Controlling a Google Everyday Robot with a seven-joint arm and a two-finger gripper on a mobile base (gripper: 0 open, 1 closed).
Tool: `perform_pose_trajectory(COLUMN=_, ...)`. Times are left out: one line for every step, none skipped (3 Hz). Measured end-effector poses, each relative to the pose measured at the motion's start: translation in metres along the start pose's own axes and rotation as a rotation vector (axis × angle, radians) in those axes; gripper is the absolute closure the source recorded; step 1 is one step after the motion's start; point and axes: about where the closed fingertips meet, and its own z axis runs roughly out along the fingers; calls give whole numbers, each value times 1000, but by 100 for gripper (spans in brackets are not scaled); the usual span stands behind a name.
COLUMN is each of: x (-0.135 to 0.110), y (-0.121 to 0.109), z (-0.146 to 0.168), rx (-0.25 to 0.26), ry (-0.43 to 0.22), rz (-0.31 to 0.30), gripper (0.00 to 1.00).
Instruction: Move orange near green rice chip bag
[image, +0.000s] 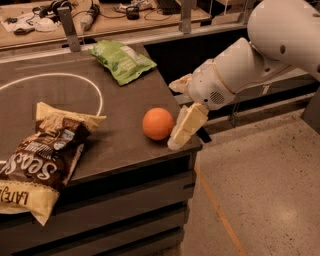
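One orange just beside the tool

Looks like a robotics lab: a workbench strewn with cables behind a dark counter, speckled floor. The gripper, fingers spread, hangs at the counter's right edge.

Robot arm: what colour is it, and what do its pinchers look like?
The arm is smooth white with fat, rounded segments and a small dark dot on the big one. A little speaker-like grille sits at the wrist. Its gripper, beside the round orange fruit, has flat, cream-yellow fingers. No cables show.
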Motion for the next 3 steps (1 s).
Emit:
perform_pose_trajectory(x=-2, y=-7, z=23, rx=22, ry=-1, rz=-22, gripper=13)
perform_pose_trajectory(x=11, y=-22, z=41, rx=63, ry=43, rz=-29, gripper=37)
perform_pose_trajectory(x=27, y=-30, z=50, rx=28, ry=30, rz=38, gripper=67)
